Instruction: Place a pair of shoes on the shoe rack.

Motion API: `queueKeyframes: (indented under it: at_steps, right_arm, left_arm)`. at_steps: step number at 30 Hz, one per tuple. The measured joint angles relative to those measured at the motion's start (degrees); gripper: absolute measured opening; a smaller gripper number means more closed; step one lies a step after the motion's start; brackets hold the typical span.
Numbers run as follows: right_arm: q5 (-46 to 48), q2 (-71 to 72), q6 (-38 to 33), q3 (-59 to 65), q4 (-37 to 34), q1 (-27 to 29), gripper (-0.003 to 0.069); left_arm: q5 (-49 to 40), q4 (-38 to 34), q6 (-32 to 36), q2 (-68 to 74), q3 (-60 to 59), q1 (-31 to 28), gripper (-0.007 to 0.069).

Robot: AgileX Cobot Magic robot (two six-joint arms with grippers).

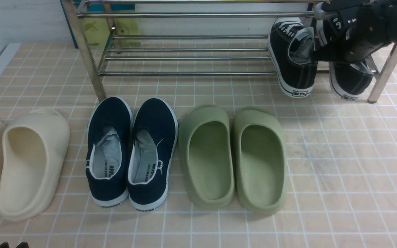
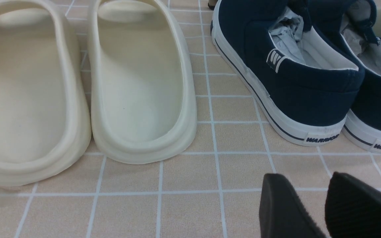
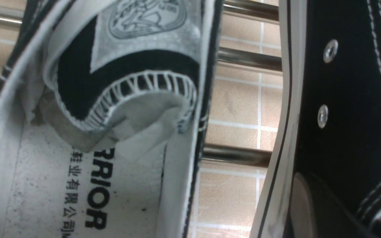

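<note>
The tiled desk (image 1: pixel 339 165) carries everything, and the shoe rack (image 1: pixel 184 73) stands at its far side. The pair of shoes (image 1: pixel 293 58) sits at the right end of the rack's lowest tier, toes inward and tilted. Both heels overhang the front bar and dip toward the desk. The two shoes are apart, with bars and tile visible between them in the right wrist view. Judgement: placement is nearly complete but not settled. To finish well, the shoes should be pushed further in until each sole bears on more than one bar. They should then be let go gently, with the arm drawn straight back and up so that no finger catches a collar or lace. The right arm (image 1: pixel 391 20) reaches in from the upper right with its wrist pitched down. The right pincer (image 1: pixel 325 55) is lodged between the two shoes, one finger at the opening of the shoe nearer the centre; whether it grips cannot be told. The left pincer (image 2: pixel 309 191) hovers low over bare tile near the navy slip-ons (image 2: pixel 296 82), fingers narrowly parted and holding nothing.
</note>
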State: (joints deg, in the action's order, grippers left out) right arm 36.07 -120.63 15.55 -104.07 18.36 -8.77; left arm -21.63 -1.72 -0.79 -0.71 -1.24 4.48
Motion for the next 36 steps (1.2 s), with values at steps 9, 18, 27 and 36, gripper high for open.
queueKeyframes:
  at_steps: [9, 18, 27, 36]
  right_arm:
    - [3.4, 0.58, 0.0, -0.51, 0.16, 0.02, 0.0248]
    - [10.71, 7.98, -1.96, -0.51, -4.45, 0.02, 0.0419]
    - [19.57, 23.28, -12.12, -0.51, -10.55, 0.02, 0.0312]
    - [29.93, 42.13, -14.74, 1.54, -16.59, 0.02, 0.0107]
  left_arm:
    - [0.0, 0.0, 0.0, 0.0, 0.0, 0.0, 0.0239]
    - [0.0, 0.0, 0.0, 0.0, 0.0, 0.0, 0.0239]
    - [0.0, 0.0, 0.0, 0.0, 0.0, 0.0, 0.0239]
    - [0.0, 0.0, 0.0, 0.0, 0.0, 0.0, 0.0239]
